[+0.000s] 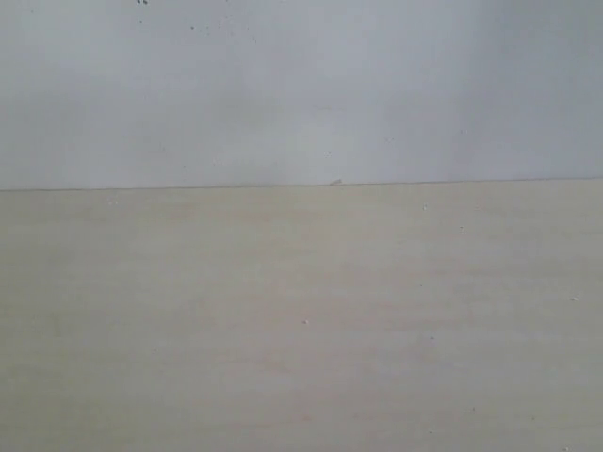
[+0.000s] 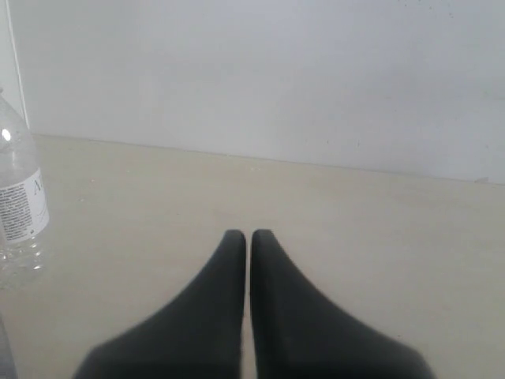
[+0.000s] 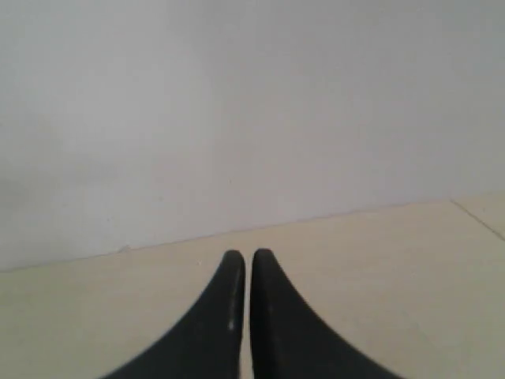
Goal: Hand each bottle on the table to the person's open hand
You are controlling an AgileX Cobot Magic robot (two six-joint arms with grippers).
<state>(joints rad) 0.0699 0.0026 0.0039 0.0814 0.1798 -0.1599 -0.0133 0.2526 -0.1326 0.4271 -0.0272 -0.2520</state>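
The pale beige wood-grain table fills the lower part of the exterior view, and neither bottles nor arms show on it there. In the left wrist view a clear ridged bottle with a white label stands at the frame's edge, well off to one side of my left gripper, which is shut with nothing between its black fingers. My right gripper is also shut and empty, high over the table. The cream-yellow bottle, the purple-red labelled bottle and the person's hand are out of view.
A plain white wall rises behind the table's far edge in all views. A seam or table edge crosses one corner of the right wrist view.
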